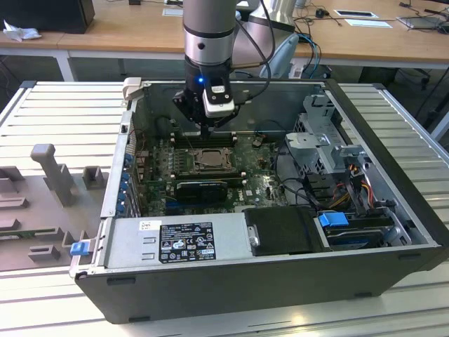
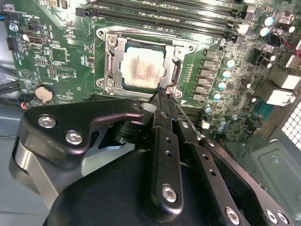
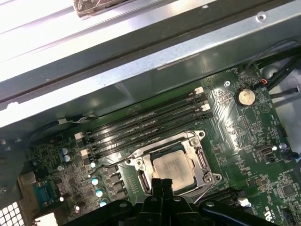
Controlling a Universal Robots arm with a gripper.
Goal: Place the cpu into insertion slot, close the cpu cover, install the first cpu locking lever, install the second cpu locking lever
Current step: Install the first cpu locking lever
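Gripper (image 2: 162, 93) is down inside the open PC case (image 1: 245, 295), fingers pressed together w/ no gap btwn them, tips right at one corner of the insertion slot (image 2: 181, 63). A thin wire lever (image 2: 189, 118) runs alongside the tips there. Can't tell if the wire is pinched or just nudged; prob the closed fingers serve as a narrow poker, since there's little room round the socket. In the exterior view the arm drops straight down onto the board at the far side of the case, toward the exterior view's left, w/ the socket just on the near side of the tips

As for the cpu (image 2: 142, 69), it lies flat in the slot, pale top showing through the cut-out, so placing looks done. Over it the cpu cover (image 2: 116, 56) is down, frame hugging the chip's edges. It seems shut, which would explain why the work is at the levers. In the first wrist view a second wire lever (image 3: 115, 163) sticks out from the socket's opposite side over the green board (image 2: 61, 56); can't tell if it's hooked. Long black memory slots (image 3: 146, 123) sit just on the far side of the socket, close enough to cramp a wide approach. Judged progress: chip + cover done, levers in hand
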